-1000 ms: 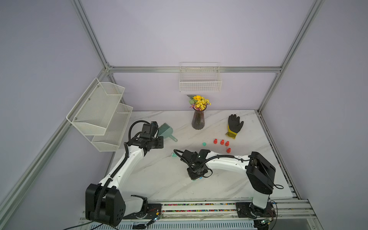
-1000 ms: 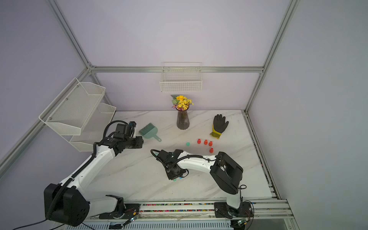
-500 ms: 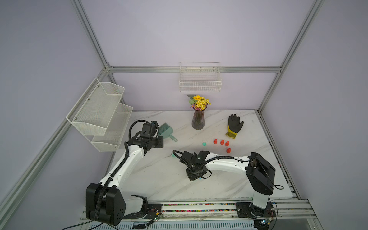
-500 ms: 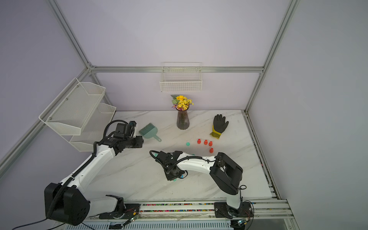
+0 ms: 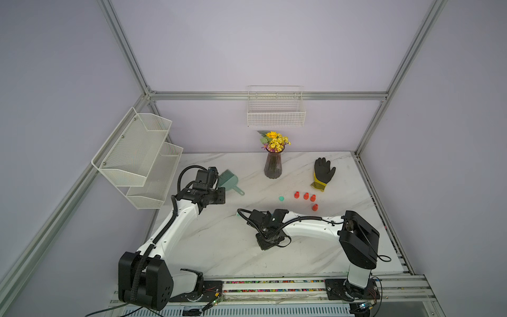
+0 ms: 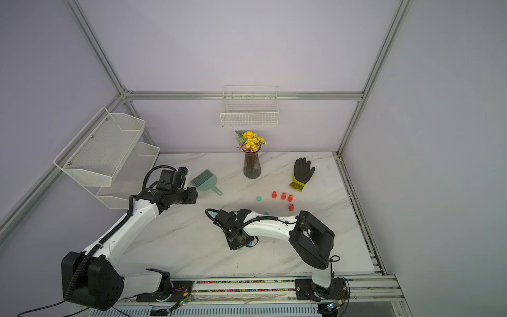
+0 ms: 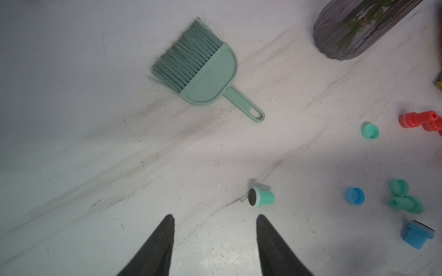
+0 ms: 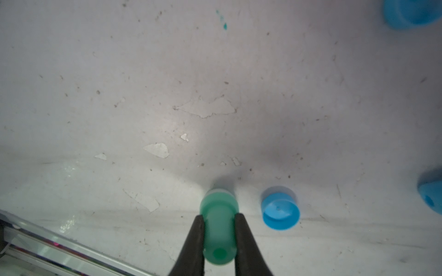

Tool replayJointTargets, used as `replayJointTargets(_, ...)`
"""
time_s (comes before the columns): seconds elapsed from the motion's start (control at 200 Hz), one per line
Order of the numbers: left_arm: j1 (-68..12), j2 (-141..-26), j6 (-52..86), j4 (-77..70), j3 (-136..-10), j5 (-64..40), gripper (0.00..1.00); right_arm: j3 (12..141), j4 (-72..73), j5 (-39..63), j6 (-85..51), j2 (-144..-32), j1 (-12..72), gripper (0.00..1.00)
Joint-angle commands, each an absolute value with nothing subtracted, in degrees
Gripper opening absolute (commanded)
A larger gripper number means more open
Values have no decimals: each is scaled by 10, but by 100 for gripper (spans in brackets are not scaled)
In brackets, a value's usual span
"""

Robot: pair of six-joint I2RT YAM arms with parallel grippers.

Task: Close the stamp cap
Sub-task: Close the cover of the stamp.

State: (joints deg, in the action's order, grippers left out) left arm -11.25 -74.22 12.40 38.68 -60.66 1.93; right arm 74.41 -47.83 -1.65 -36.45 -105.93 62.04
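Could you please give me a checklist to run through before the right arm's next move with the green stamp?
1. Right gripper grip on the green stamp: ok, shut on its handle.
2. Stamp pointing base-down at the table: ok.
3. Whether its base is already capped: cannot tell, hidden.
4. Blue cap apart from the stamp: ok, gap visible.
5. Left gripper open, empty, short of the lying teal stamp: ok.

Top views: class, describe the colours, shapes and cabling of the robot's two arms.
Both the left arm and right arm have smooth white links joined by bulky black joint housings. Black ribbed cables loop along each. The jaws are black, tapering to points.
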Motion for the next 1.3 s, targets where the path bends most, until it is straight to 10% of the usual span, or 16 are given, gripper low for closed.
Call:
replayJointTargets(0.0,-107,-743,112,383,-626,18,55,748,-486,-34,-379,-1034,625,0)
replayJointTargets(1.295,-107,-747,111,386,-627,20,55,713,-463,-27,-379,-1072,633,0)
